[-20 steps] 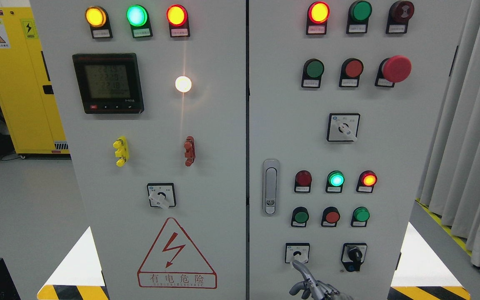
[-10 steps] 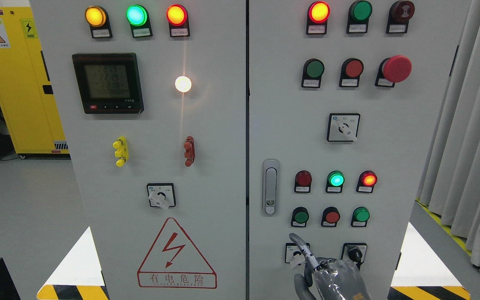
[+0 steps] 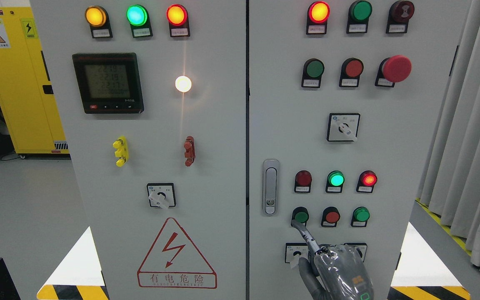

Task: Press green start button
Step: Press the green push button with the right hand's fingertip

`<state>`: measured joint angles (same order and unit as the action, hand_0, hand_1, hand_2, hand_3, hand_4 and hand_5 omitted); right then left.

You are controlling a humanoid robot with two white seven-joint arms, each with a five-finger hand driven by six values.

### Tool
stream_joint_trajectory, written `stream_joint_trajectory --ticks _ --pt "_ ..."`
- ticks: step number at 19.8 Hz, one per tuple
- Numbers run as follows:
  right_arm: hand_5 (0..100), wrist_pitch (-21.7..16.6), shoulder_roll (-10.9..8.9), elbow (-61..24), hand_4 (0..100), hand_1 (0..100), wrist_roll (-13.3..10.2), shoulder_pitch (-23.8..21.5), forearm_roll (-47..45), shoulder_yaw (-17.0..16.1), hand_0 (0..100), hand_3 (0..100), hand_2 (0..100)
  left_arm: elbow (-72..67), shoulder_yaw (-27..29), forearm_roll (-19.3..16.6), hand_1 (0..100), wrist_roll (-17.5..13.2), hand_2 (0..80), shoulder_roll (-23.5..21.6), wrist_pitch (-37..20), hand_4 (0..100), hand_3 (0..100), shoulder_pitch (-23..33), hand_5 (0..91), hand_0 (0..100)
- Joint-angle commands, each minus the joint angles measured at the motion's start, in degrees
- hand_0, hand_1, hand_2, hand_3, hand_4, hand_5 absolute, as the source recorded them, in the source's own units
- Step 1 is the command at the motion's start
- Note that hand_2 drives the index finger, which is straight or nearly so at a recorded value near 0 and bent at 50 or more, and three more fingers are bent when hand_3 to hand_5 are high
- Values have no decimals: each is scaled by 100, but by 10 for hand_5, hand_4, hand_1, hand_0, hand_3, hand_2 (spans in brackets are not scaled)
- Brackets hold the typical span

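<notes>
1. Nine round indicator lamps (image 3: pixel 136 15): four on the left door, five on the right; seven glow, two are dark.
2. One dark red dome (image 3: pixel 402 11), upper right.
3. Five flat push buttons (image 3: pixel 301 216): three green, two red; two upper right, three lower right.
4. One red mushroom button (image 3: pixel 396 68).
5. Three rotary switches (image 3: pixel 343 127); a fourth black frame (image 3: pixel 354 245) is mostly hidden, lower right.
6. One digital meter (image 3: pixel 108 83).
7. Two terminal posts (image 3: pixel 121 151): one yellow, one red.
8. One door handle (image 3: pixel 270 187); one warning triangle (image 3: pixel 176 254).
9. One right hand (image 3: pixel 340 273), bottom right.

The right hand (image 3: pixel 340 268) pointed one finger (image 3: pixel 302 231) up, its tip just below the green button (image 3: pixel 301 216).
</notes>
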<state>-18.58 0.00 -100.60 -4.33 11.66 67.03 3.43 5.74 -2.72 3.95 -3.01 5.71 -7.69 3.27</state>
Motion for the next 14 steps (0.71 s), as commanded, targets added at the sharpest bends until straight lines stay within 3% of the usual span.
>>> stream_joint_trajectory --ticks 1,14 --pt "1000 39 -71 313 996 974 2 109 -23 -106 851 934 0 -3 0 0 556 2 0 0 4 0 0 -2 0 120" --pt "1000 109 -71 462 992 980 108 144 -85 -141 903 922 0 -3 0 0 556 2 0 0 4 0 0 -2 0 120"
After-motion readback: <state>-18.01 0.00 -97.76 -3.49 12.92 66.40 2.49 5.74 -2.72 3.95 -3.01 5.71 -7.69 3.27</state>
